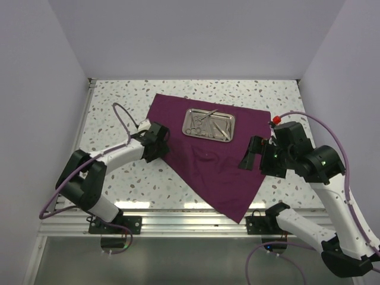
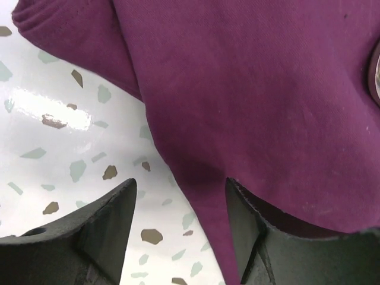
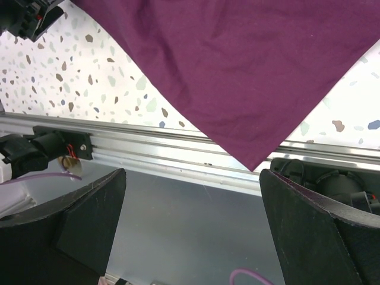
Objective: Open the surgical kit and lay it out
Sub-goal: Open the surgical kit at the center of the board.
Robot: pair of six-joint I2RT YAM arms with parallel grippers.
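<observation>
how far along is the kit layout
Done: the maroon cloth lies spread open, with the steel tray uncovered on it. In hand: the left pincer is open at the cloth's left edge; the right pincer is open, off the cloth's right side. Left to do: the instruments sit in the tray, not laid out.

- Left arm [image 1: 122,155]: elbow folded back close to its base; forearm stretched low, forward and to the right
- Left gripper [image 1: 161,145]: pointing right; fingers [image 2: 113,225] parted, with a plain gap between them; not pressed together
- Right arm [image 1: 332,196]: elbow pushed out to the right; wrist turned back towards the left
- Right gripper [image 1: 252,153]: raised, its camera looking down at the near edge; fingers [image 3: 320,225] spread wide; nothing between them
</observation>
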